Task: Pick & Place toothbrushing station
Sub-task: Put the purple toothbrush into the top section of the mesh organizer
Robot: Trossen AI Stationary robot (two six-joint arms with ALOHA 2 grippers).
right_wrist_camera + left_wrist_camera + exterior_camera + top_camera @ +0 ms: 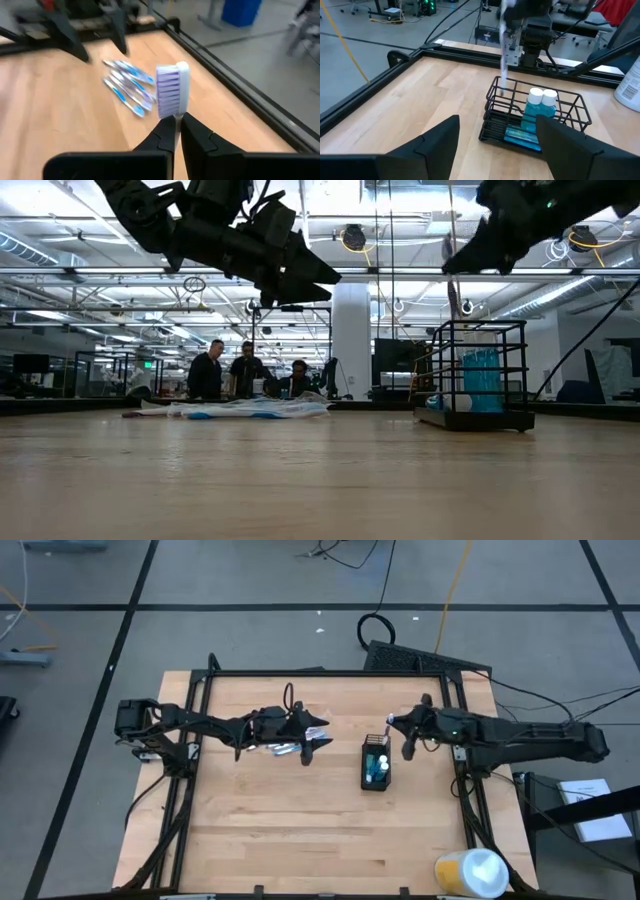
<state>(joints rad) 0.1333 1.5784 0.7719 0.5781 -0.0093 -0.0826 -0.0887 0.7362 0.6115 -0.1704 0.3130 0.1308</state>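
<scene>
The right claw (pixel 176 131) is clamped tight on one toothbrush (pixel 173 90), gripping its thin neck with the bristle head standing up, and hangs just beyond the far end of the wire cup (pixel 376 764) at the worktop's (pixel 300 830) centre-right. The left claw (pixel 495 145) hangs open and empty above the heap of toothbrushes (pixel 282 748) left of the cup. Two small tubes (pixel 540 102) stand inside the cup. The held brush could catch the rim and tip the light cup, or swing in so narrow a grip. Its lower handle blurs against the wire, so whether it has entered the cup is unclear.
</scene>
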